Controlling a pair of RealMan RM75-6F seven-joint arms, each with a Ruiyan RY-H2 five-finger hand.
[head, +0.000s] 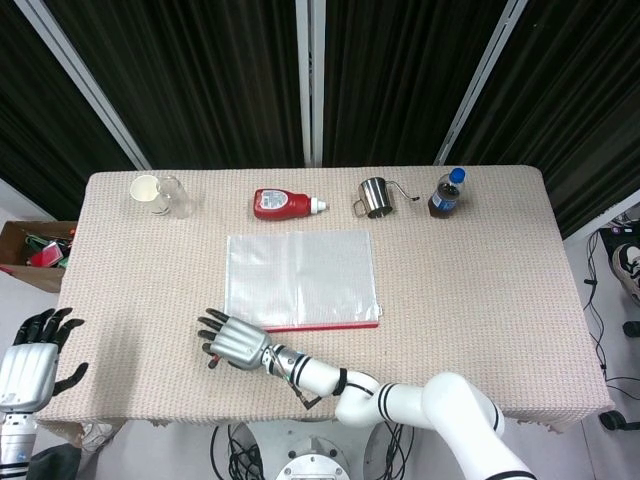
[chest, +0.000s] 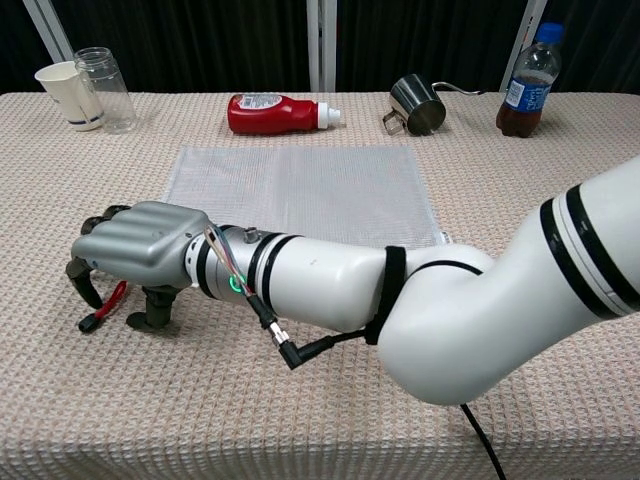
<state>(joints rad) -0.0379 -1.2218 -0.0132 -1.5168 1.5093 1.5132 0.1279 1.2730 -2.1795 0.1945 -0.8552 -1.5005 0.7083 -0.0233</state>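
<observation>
My right hand (chest: 135, 248) arched over one red cord (chest: 103, 307), grip unclear, left hand (head: 30, 362) spread empty, at the frame's edge, one bag (head: 300, 278), two bottles.

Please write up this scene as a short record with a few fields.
right hand: lies on the table's front-left part, fingers curled down over a small red and black item
left hand: off the table's left edge, fingers spread, holding nothing
clear zip bag: flat at centre, red strip on its near edge
back row: paper cup, clear jar, ketchup bottle, metal cup, drink bottle
</observation>
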